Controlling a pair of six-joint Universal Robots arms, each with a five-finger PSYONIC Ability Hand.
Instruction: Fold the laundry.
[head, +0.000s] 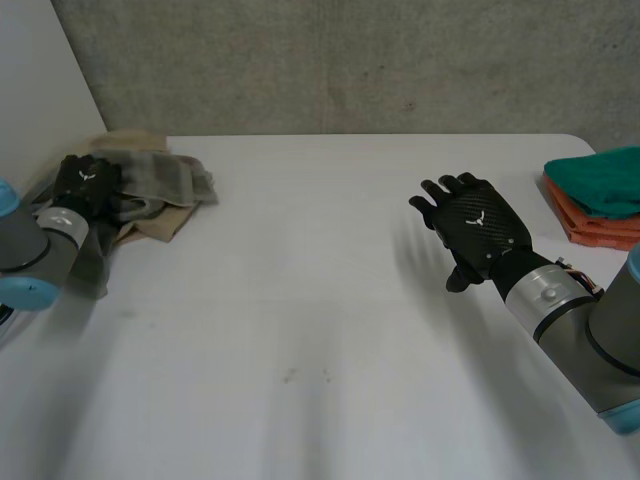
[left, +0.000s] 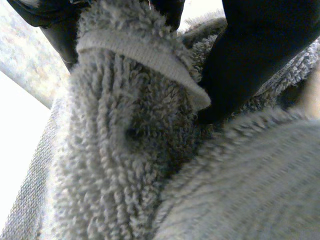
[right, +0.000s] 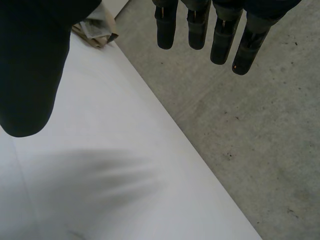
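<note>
Left hand (head: 85, 187) sits on the laundry heap at the table's (head: 320, 330) far left corner. The heap is a grey towel (head: 165, 175) lying on top of a beige cloth (head: 160, 228).

Left wrist view: the towel's hemmed edge runs between the fingers (left: 60, 30) and the thumb. The thumb tip presses into the pile just beside the hem, and the fingers curl over the other side. So it's a pinch grasp on the grey towel at its edge. Which edge or corner, can't tell.

Right hand (head: 478, 225) is over bare table on the right side, well apart from the heap. It's released and holds nothing: in the right wrist view the fingers (right: 197, 25) hang straight with the thumb spread away. Below the palm there's table surface and then the concrete wall (right: 240, 125). A bit of the beige cloth shows at the table's far end.

A folded teal cloth (head: 600, 180) lies on a folded orange cloth (head: 590, 228) at the table's right edge, both cut off by the frame.

Hidden or unclear:
- The left fingertips are buried in towel pile.
- The beige cloth is mostly covered, so its shape is unreadable.
- There's a grey strip by the left wrist in the head view. Can't tell whether it's part of the towel.
</note>
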